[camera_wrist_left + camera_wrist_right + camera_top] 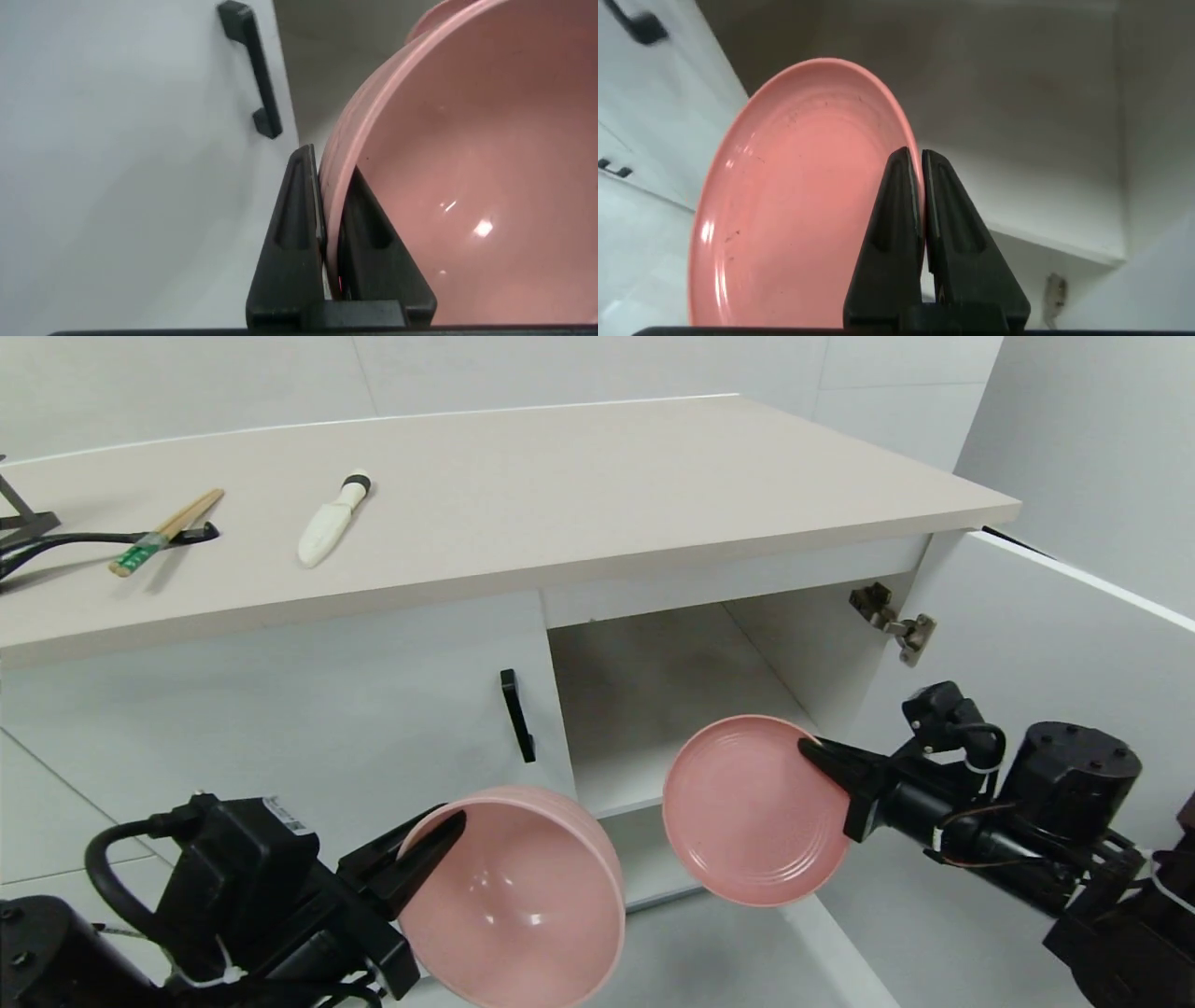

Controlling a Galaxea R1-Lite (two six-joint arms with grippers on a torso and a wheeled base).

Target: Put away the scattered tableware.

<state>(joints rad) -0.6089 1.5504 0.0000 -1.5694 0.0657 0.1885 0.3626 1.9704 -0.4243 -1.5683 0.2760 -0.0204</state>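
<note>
**Item 1: pink plate**. Held on edge by its rim, with its face turned toward the robot. The right gripper is clamped on the rim, one finger on each side. The plate hangs in the mouth of the open cabinet compartment, just before the front edge of the shelf.

**Item 2: pink bowl**. Tipped on its side, with the hollow facing up and toward the robot. The left gripper is closed on its wall, one finger inside and one outside. The bowl hangs low in front of the closed door, below the door's black handle and just left of the opening.

**Governing relation.** The compartment lies straight ahead of the plate, and the right arm is the nearer of the two. The left arm's bowl faces a shut panel, so it would have to travel rightward to reach the same opening. Judgement: the plate goes in first, and its rim must be levelled before it is set on the shelf.

**Item 3: open door**. Swung out on the robot's right, with its hinge exposed. It stands close beside the right arm.

**Item 4: chopsticks**. On the worktop near its left edge, uncollected.

**Item 5: sheathed knife**. On the worktop just right of the chopsticks and well apart from both grippers.
</note>
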